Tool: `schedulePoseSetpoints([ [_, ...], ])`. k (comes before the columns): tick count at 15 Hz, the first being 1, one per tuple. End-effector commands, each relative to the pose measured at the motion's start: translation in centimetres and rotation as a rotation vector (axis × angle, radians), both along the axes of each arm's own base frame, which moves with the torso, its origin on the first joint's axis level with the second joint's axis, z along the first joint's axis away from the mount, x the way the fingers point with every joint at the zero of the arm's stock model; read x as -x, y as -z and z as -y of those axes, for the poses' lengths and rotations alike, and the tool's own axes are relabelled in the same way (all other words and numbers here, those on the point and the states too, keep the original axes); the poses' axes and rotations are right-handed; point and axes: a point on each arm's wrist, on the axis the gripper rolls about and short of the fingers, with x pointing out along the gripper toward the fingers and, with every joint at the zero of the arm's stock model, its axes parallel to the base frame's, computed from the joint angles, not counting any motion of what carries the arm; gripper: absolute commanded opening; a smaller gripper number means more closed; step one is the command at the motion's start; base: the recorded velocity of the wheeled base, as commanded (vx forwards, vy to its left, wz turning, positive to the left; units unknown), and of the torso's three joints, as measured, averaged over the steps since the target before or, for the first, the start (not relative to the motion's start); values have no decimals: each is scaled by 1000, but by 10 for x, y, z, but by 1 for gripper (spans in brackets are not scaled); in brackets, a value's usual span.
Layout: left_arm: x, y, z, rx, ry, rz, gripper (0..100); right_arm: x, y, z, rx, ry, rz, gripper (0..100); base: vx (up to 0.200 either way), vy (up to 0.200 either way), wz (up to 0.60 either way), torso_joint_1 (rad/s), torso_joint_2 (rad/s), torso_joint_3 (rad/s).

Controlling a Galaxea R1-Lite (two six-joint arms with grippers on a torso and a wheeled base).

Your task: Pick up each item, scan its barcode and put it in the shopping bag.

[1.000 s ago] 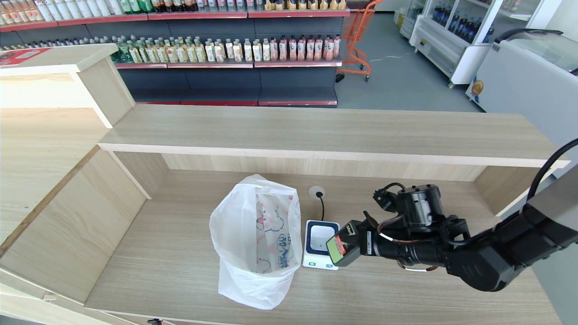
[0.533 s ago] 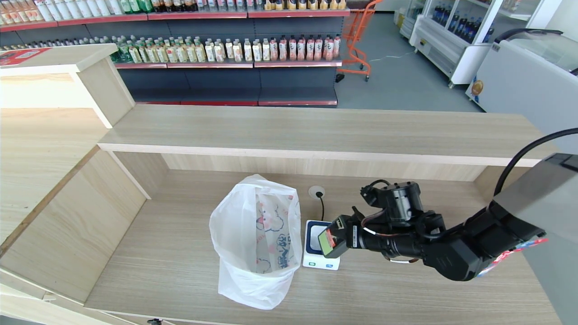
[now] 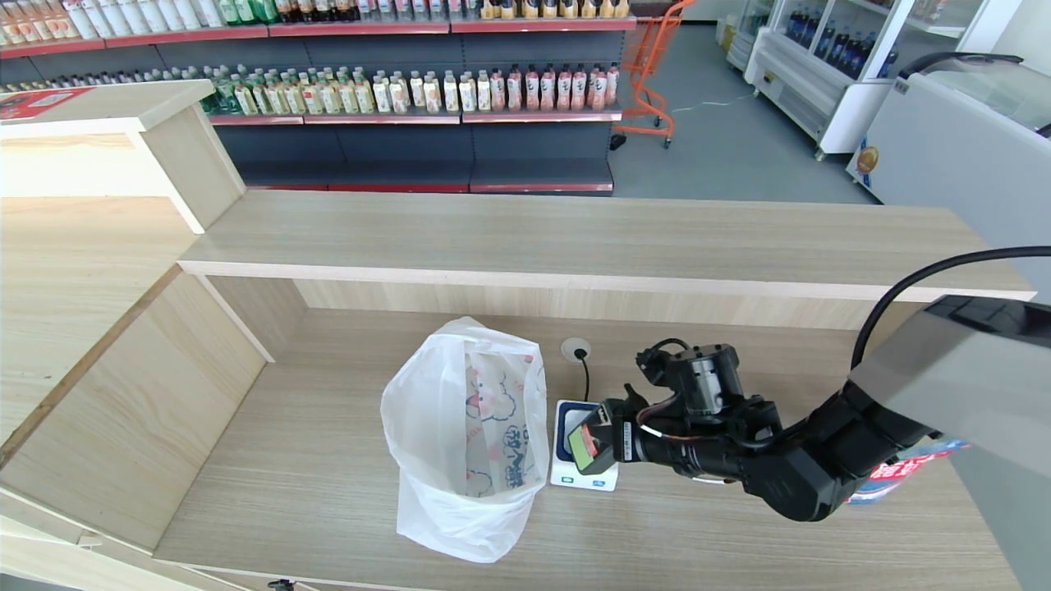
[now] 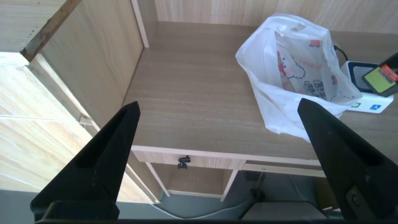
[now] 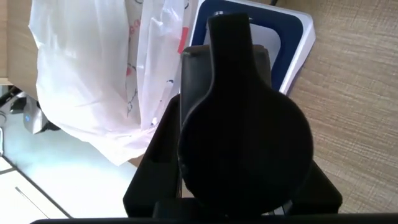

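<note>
Right gripper [image 3: 594, 444] is clamped on a small green-and-red flat packet [image 3: 581, 451], right above the white-and-blue barcode scanner [image 3: 579, 479], with the white plastic shopping bag [image 3: 460, 435] just beside it. Left gripper [image 4: 219, 107] is spread wide.

L gripper [image 4: 217, 104]: two dark fingers [image 4: 99, 168] spread wide, framing the front edge of the wood counter [image 4: 193, 81]. Clock w/ 12 = away from robot. White shopping bag [image 4: 273, 106] stands open on the counter at approx 1 o'clock from the gripper, w/ a cartoon print on its plastic. Blue-white scanner [image 4: 354, 74] is just beside the bag at its 3 o'clock, w/ the bag's plastic lapping its near edge. Green item [image 4: 379, 79] w/ red end is tilted over the scanner. Black cable [image 4: 339, 51] runs from the scanner toward 12. Wood side panel [image 4: 93, 50] is at the bag's 9 o'clock. Small dark latch [image 4: 182, 163] sits under the counter's front lip, toward 6.
</note>
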Motion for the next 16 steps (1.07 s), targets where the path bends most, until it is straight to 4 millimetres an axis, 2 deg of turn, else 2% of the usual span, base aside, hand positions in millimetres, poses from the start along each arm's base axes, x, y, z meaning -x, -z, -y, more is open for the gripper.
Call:
schedulePoseSetpoints([
  [1,0,0,0,0,-1,-2,100,0,2,-1,5,-1,-8,0,0,0,0,0,0,0],
  [2,0,0,0,0,-1,-2,100,1,-1,-1,-2,1,-2,0,0,0,0,0,0,0],
  [3,0,0,0,0,-1,-2,100,2,-16,0,-37,5,29,0,0,0,0,0,0,0],
  [4,0,0,0,0,-2,-2,100,9,-50,3,-132,39,68,0,0,0,0,0,0,0],
  [5,0,0,0,0,-1,-2,100,17,-74,9,-171,45,119,0,0,0,0,0,0,0],
  [7,0,0,0,0,-1,-2,100,38,-120,36,-141,30,300,0,0,0,0,0,0,0],
  [8,0,0,0,0,-1,-2,100,51,-135,51,-110,28,371,0,0,0,0,0,0,0],
  [10,0,0,0,0,-1,-2,100,77,-140,69,-40,11,433,0,0,0,0,0,0,0],
  [13,0,0,0,0,-1,-2,100,111,-128,86,-14,13,396,0,0,0,0,0,0,0],
  [16,0,0,0,0,-1,-2,100,121,-117,97,5,36,361,0,0,0,0,0,0,0],
])
